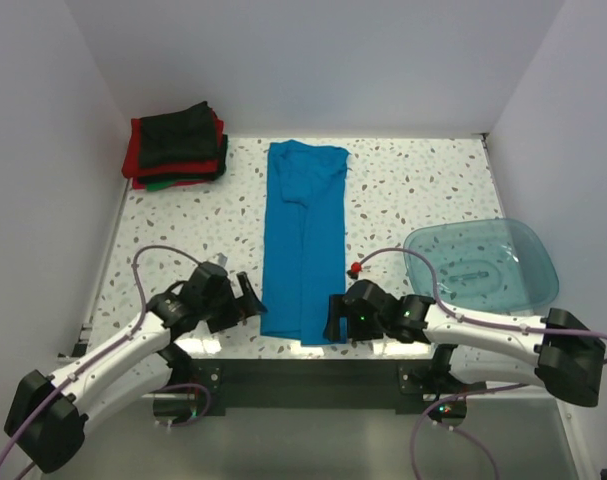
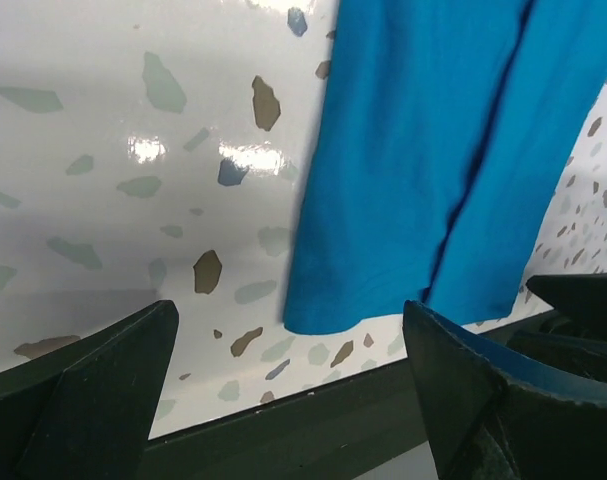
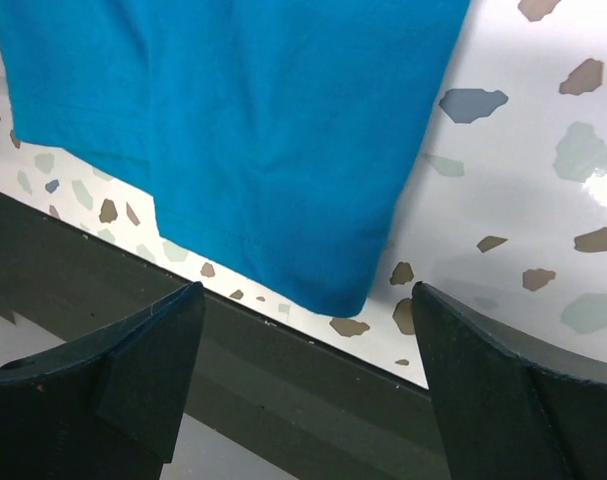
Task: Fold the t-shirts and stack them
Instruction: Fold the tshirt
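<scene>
A bright blue t-shirt lies as a long narrow strip down the middle of the speckled table, sleeves folded in. Its near hem shows in the left wrist view and the right wrist view. My left gripper is open and empty, just left of the near left corner of the hem. My right gripper is open and empty, right over the near right corner. A stack of folded dark green and red t-shirts sits at the far left corner.
A translucent blue-green plastic tub lies at the right of the table. White walls close the table on three sides. The table's near edge and a dark rail run just below both grippers.
</scene>
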You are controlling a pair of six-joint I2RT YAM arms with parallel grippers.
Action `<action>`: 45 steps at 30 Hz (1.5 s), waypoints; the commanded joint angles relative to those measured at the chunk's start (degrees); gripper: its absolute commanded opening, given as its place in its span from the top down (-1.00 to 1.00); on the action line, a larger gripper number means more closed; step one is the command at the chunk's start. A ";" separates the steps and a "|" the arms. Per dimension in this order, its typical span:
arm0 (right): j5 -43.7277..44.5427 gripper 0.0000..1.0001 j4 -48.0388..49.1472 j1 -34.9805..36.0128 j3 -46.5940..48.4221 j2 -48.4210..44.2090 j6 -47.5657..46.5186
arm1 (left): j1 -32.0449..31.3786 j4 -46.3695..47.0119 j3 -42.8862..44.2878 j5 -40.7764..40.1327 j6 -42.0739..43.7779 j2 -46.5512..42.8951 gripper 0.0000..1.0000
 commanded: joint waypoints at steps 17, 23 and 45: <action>1.22 -0.12 4.47 -0.05 -3.64 2.80 8.92 | -8.50 8.10 -5.45 2.52 -7.70 9.89 0.48; 2.19 0.10 4.20 -0.06 -3.99 3.67 9.54 | -9.46 11.35 -5.01 1.99 -7.87 14.38 0.93; 11.43 1.00 -5.56 -7.95 12.44 5.51 -2.93 | -10.88 7.23 17.74 -10.04 -0.06 22.45 1.00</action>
